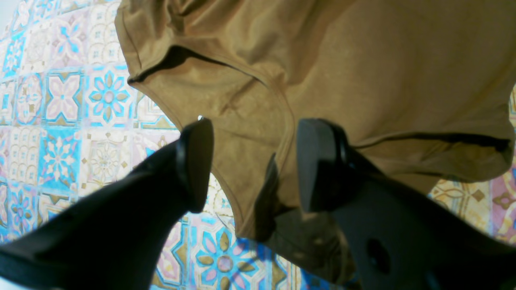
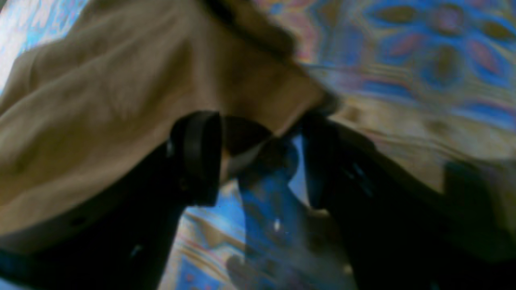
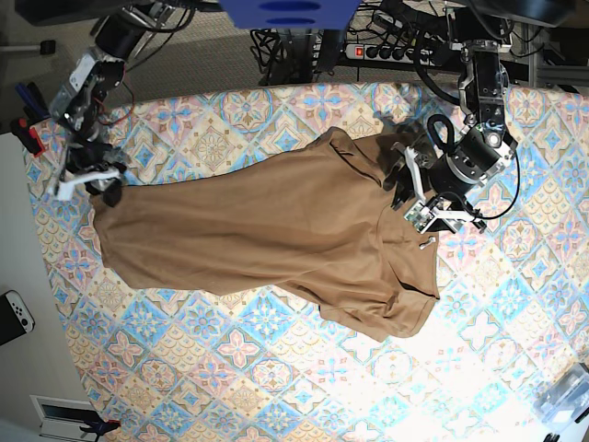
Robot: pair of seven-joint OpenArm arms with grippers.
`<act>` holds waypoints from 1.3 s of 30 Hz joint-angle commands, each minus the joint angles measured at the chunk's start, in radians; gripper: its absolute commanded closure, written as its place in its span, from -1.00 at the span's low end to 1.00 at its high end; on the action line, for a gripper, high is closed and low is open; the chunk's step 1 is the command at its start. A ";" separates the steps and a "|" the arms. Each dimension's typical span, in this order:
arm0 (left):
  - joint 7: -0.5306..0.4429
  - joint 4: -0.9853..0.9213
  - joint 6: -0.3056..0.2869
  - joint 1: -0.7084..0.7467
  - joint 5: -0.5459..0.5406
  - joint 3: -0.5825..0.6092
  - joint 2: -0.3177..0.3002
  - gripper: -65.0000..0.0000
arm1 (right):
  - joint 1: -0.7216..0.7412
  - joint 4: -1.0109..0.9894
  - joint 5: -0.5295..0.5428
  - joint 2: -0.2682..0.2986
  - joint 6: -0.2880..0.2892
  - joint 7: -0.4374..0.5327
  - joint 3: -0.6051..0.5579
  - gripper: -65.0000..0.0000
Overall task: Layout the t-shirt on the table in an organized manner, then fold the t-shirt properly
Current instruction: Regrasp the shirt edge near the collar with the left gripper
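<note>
Left gripper (image 1: 254, 161) fingers spread wide over t-shirt (image 1: 363, 80) neckline, gripping nothing | right gripper (image 2: 262, 161) also spread wide at a shirt corner, view blurred | shirt stretched across table (image 3: 276, 368), still rumpled | step: layout; next likely pinch edges, pull flat | no readable writing.
</note>
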 commanded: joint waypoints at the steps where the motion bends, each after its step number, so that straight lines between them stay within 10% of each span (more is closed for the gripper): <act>1: -0.021 0.015 0.005 -0.009 -0.006 -0.001 -0.007 0.05 | 0.002 0.004 -0.007 -0.002 0.009 -0.038 -0.022 0.05; 8: -0.021 0.015 0.005 0.002 -0.009 0.000 -0.005 0.05 | 0.002 0.010 -0.007 -0.002 0.009 -0.038 -0.039 0.07; 17: -0.027 0.020 0.005 0.077 -0.017 0.066 0.044 0.03 | 0.002 0.012 -0.008 -0.002 0.009 -0.044 -0.039 0.83; 39: -0.027 -0.108 0.005 0.078 0.296 0.100 0.102 -0.19 | -0.045 0.030 -0.010 -0.002 0.009 -0.046 -0.041 0.40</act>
